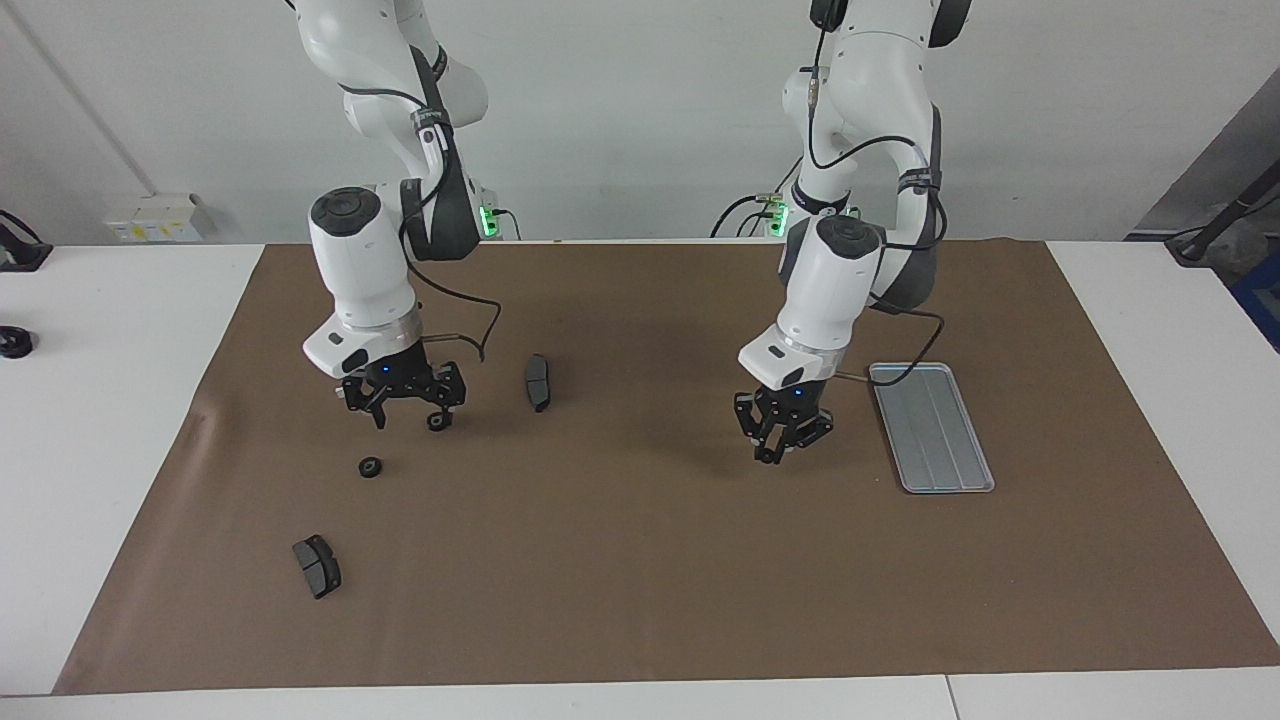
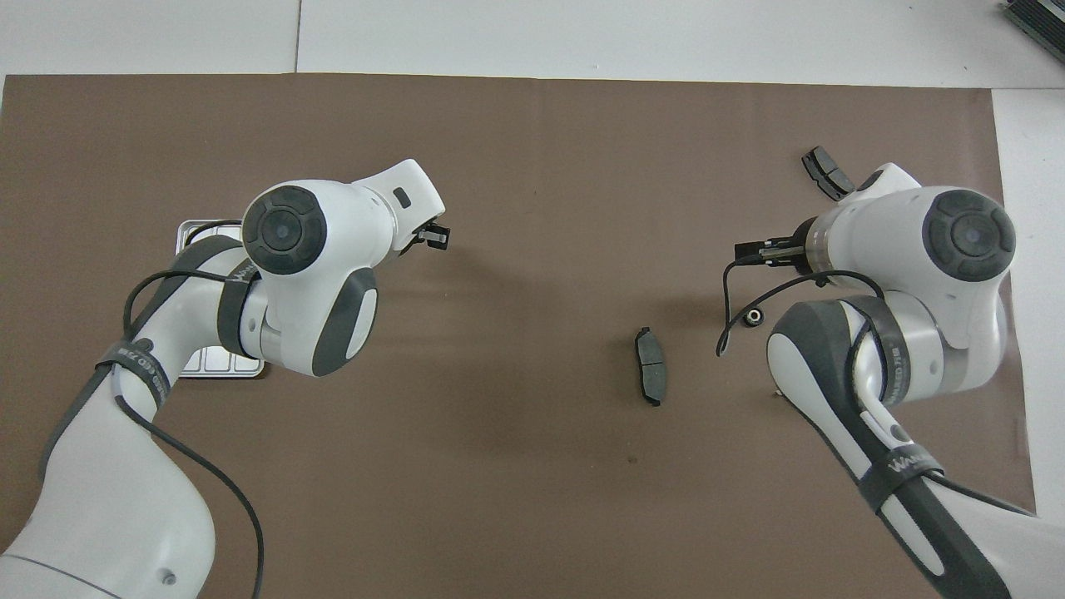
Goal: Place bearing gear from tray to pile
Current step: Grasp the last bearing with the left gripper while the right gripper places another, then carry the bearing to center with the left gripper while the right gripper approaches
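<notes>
1. The right gripper (image 1: 408, 415) hangs over the brown mat (image 1: 640, 560), fingers spread wide and holding nothing.
2. The bearing gear (image 1: 371, 467) lies on the mat beneath it, between two brake pads (image 1: 538, 382).
3. The left gripper (image 1: 781, 450), pinched closed on a small part, hangs beside the tray (image 1: 931, 428).

The right gripper (image 1: 408, 412) hangs over the mat (image 1: 640, 560), its fingers (image 1: 437, 420) spread just above a small gear (image 1: 370, 467). One brake pad (image 1: 538, 382) lies beside those fingers, toward the middle; another (image 1: 317, 566) lies farther from the robots than the gear. The tray (image 1: 932, 428) lies beside the left gripper (image 1: 780, 450), whose fingers are closed on a small part.
</notes>
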### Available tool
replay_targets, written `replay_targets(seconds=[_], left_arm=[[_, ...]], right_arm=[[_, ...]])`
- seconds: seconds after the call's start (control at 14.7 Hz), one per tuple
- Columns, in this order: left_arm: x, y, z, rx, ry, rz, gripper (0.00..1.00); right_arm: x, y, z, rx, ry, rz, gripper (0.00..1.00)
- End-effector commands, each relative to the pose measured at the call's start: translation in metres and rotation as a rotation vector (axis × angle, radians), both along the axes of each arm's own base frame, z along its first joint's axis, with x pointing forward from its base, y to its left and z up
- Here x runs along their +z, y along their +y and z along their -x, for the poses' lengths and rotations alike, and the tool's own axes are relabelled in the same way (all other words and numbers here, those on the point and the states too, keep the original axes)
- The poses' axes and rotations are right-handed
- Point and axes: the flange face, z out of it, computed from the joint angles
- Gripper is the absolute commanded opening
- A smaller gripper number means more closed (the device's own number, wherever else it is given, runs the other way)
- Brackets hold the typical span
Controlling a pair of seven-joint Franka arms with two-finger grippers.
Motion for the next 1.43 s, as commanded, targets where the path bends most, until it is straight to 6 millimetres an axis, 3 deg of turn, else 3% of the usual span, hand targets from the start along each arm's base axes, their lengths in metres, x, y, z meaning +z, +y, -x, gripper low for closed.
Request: replay_targets(seconds=[0.0,0.2,0.27,0.34,0.41,0.61,0.68,0.75,1.02,1.23,1.36], left_arm=[[-0.032,-0.041,0.013,-0.015,-0.021,0.012,0.0],[-0.052,-0.073,0.027,-0.035,-0.029,0.03,0.0],[-0.055,-0.078,0.03,-0.039,-0.042,0.037,0.09],[-0.055,-0.078,0.03,-0.039,-0.043,0.038,0.66],[-0.056,-0.077,0.03,-0.036,-0.04,0.036,1.0],[-0.046,-0.075,0.027,-0.026,-0.039,0.041,1.0],[-0.04,-0.067,0.025,-0.019,-0.033,0.035,1.0],[-0.021,-0.054,0.023,-0.01,-0.028,0.03,1.0],[0.052,0.014,0.021,0.02,0.055,-0.016,1.0],[0.099,0.082,0.02,0.042,0.126,-0.057,1.0],[0.129,0.132,0.023,0.054,0.152,-0.069,1.0]], right_arm=[[0.043,0.004,-0.039,-0.034,0.024,-0.014,1.0],[0.065,0.015,-0.059,-0.043,0.014,-0.058,1.0],[0.063,0.023,-0.064,-0.034,0.013,-0.06,1.0],[0.057,0.036,-0.07,-0.023,0.019,-0.061,1.0],[0.053,0.051,-0.076,-0.024,0.018,-0.063,1.0],[0.035,0.091,-0.087,-0.044,0.018,-0.069,1.0],[0.032,0.094,-0.087,-0.044,0.015,-0.071,1.0],[0.025,0.108,-0.086,-0.032,0.021,-0.072,1.0],[-0.027,0.203,-0.077,-0.045,0.013,-0.092,1.0],[-0.055,0.277,-0.074,-0.068,-0.017,-0.115,1.0],[-0.075,0.323,-0.06,-0.043,-0.028,-0.12,1.0]])
